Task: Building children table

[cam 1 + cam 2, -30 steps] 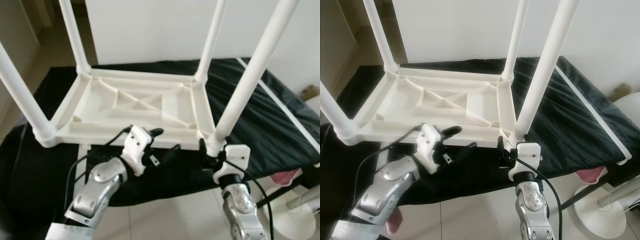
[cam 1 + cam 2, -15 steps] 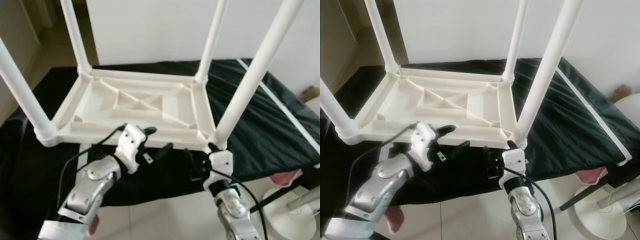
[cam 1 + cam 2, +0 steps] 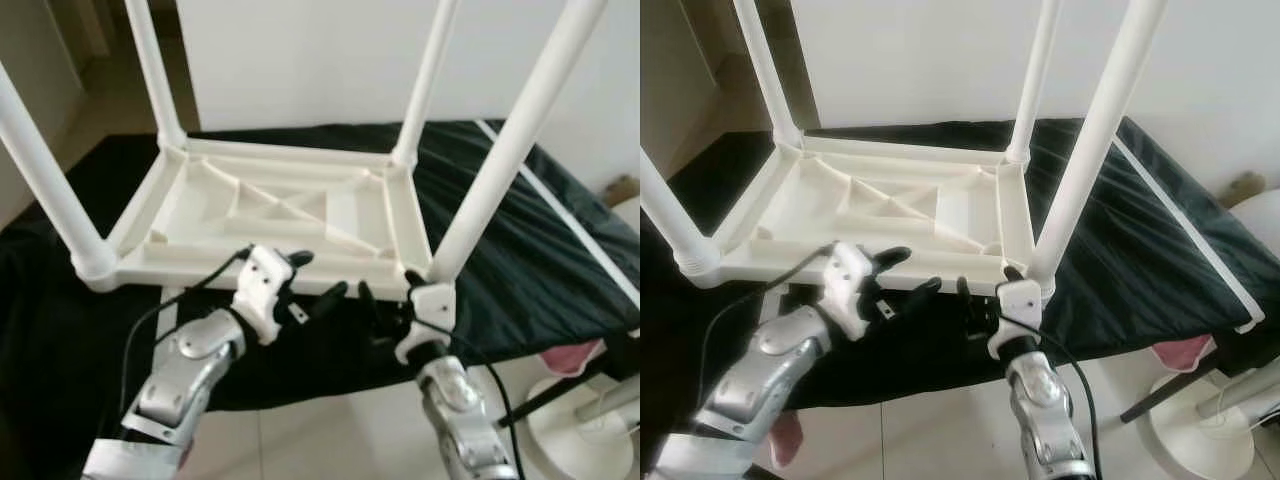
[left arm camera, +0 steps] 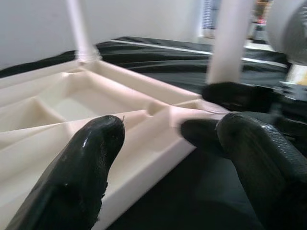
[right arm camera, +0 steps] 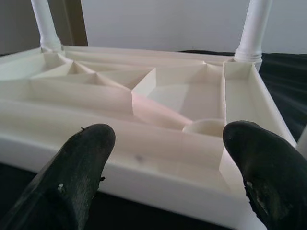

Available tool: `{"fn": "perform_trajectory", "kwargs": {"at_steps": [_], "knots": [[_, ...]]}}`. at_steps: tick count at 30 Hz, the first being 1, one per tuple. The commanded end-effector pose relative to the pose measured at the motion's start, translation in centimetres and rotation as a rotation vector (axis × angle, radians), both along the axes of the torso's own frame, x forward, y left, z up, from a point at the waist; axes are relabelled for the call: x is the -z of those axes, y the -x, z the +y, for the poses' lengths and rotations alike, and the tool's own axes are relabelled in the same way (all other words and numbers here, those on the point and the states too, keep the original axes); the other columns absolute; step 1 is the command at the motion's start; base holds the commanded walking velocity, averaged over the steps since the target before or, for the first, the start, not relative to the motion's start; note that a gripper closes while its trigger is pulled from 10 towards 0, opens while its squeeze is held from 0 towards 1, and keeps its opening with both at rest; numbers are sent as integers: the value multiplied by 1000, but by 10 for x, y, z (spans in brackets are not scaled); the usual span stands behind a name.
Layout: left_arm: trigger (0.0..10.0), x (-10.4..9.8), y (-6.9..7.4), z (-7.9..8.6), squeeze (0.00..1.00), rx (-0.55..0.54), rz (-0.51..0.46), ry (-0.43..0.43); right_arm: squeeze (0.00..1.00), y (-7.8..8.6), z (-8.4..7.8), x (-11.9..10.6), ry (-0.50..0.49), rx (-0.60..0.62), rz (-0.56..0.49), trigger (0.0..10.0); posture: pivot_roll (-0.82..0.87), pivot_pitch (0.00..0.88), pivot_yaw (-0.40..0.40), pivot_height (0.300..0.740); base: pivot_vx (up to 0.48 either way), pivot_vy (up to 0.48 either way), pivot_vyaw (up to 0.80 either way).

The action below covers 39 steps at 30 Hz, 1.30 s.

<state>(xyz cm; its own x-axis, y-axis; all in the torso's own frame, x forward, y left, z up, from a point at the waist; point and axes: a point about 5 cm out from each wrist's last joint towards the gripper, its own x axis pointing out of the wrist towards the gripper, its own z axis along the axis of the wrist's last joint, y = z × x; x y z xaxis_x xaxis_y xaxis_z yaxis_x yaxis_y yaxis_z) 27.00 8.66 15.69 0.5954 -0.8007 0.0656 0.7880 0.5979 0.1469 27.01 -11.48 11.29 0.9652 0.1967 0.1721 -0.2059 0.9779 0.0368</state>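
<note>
A white plastic children's table (image 3: pixel 280 205) lies upside down on a black cloth, its four legs pointing up. The near right leg (image 3: pixel 500 150) rises just beyond my right wrist. My left gripper (image 3: pixel 318 276) is open at the table's near rim, with one finger over the table and one out in front of the rim. Close beside it, my right gripper (image 3: pixel 385 297) is open in front of the same rim, near the right corner. In the right wrist view the ribbed underside (image 5: pixel 158 91) sits between the spread fingers (image 5: pixel 81 167). In the left wrist view the rim (image 4: pixel 144 143) passes between the fingers (image 4: pixel 72 177).
The black cloth (image 3: pixel 520 240) covers a low platform that ends just before me. A white round stand base (image 3: pixel 590 440) and a pink object (image 3: pixel 570 355) are on the tiled floor at the right. A white wall stands behind the table.
My right gripper has moved left, from the base of the near right leg toward the left gripper along the near rim. The left gripper has barely shifted.
</note>
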Motion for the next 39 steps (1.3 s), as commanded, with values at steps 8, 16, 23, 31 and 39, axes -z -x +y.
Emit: {"fn": "perform_trajectory", "kwargs": {"at_steps": [8, 16, 23, 31, 39], "knots": [[10000, 5, 13, -16, 0, 124, 24, 6, 0, -11, -2, -3, -99, 45, 20, 10000, 38, 0, -75, 740, 0, 0, 0], [10000, 7, 19, -28, 0, 134, 46, 37, 0, -17, -14, -3, -156, 150, 29, 10000, 48, 0, -84, 740, 0, 0, 0], [10000, 10, 19, -24, 0, 129, 62, 24, 0, -18, -39, -2, -143, 250, 26, 10000, 42, 0, -79, 740, 0, 0, 0], [10000, 9, 20, -23, 0, 132, 69, 25, 0, -18, -76, -1, -103, 346, 25, 10000, 38, 0, -74, 740, 0, 0, 0], [10000, 10, 22, -21, 0, 134, 81, 22, 0, -17, -139, -9, -46, 517, 3, 10000, 39, 0, -66, 740, 0, 0, 0]]}}
